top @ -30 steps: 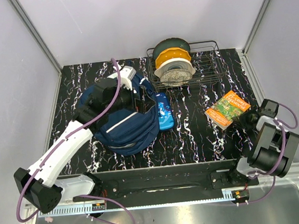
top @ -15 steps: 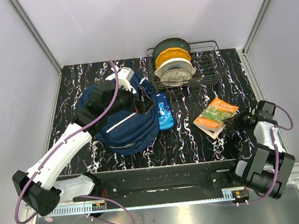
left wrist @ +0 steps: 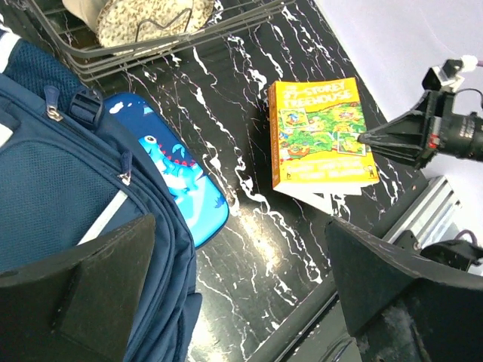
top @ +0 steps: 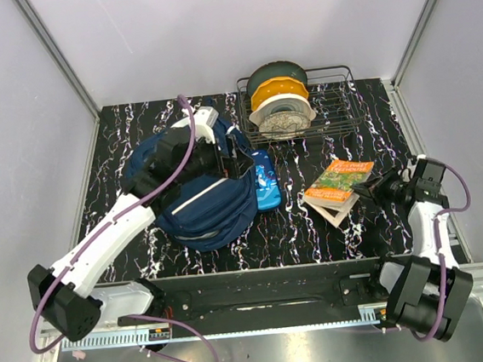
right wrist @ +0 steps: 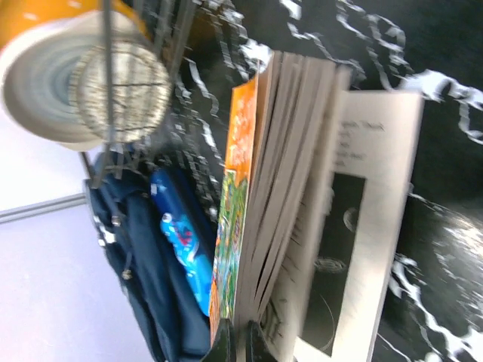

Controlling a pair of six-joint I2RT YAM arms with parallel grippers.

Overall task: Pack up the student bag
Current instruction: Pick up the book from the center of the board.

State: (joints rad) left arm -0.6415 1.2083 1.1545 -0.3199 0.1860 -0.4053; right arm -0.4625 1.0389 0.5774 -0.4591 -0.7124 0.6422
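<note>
The student bag lies at the left, navy with a white stripe; it also fills the left of the left wrist view. My left gripper hovers over its right side, open and empty. An orange-and-green book hangs just above the table at the right. My right gripper is shut on its edge, pinching the cover and some pages. The other pages sag open below. The left wrist view shows the book with the right gripper at its right edge.
A bright-blue patterned pencil case lies against the bag's right side. A wire dish rack with plates and bowls stands at the back. The arms' black base rail runs along the near edge.
My right gripper has carried the book leftward toward the bag, and the book's lower pages have fallen open. The left arm has barely moved.
</note>
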